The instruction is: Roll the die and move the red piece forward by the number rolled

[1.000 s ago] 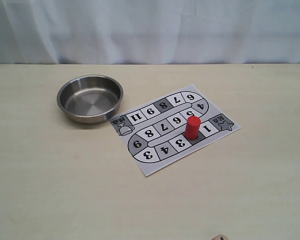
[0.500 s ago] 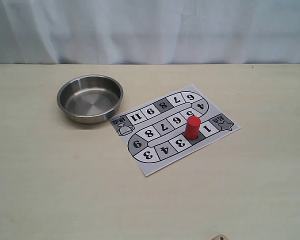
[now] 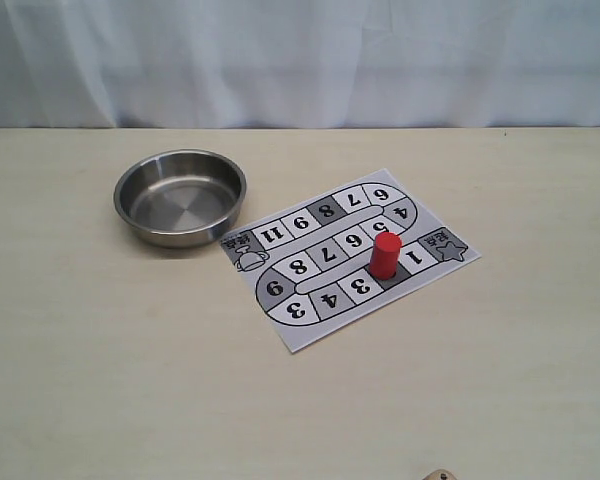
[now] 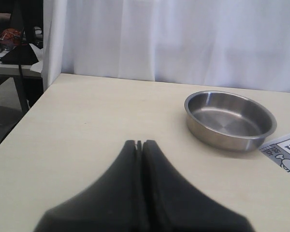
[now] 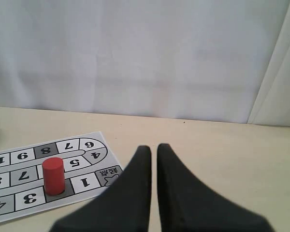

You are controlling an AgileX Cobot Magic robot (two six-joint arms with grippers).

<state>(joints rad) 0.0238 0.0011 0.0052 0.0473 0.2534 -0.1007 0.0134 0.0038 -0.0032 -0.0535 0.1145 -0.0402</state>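
Observation:
The red piece (image 3: 385, 254) stands upright on the dark square between 1 and 3 of the numbered paper board (image 3: 310, 338); the right wrist view shows the red piece (image 5: 53, 175) too. Only the top of the pale die (image 3: 439, 474) peeks in at the bottom edge of the exterior view, well in front of the board. My left gripper (image 4: 139, 143) is shut and empty, hovering above bare table short of the bowl. My right gripper (image 5: 153, 147) is shut with a thin slit between its fingers, empty, off the board's start corner. Neither gripper appears in the exterior view.
A round steel bowl (image 3: 180, 238) with nothing in it sits left of the board; the left wrist view shows the bowl (image 4: 229, 140) as well. The table's left edge (image 4: 24, 116) drops off beside the left arm. A white curtain hangs behind the table.

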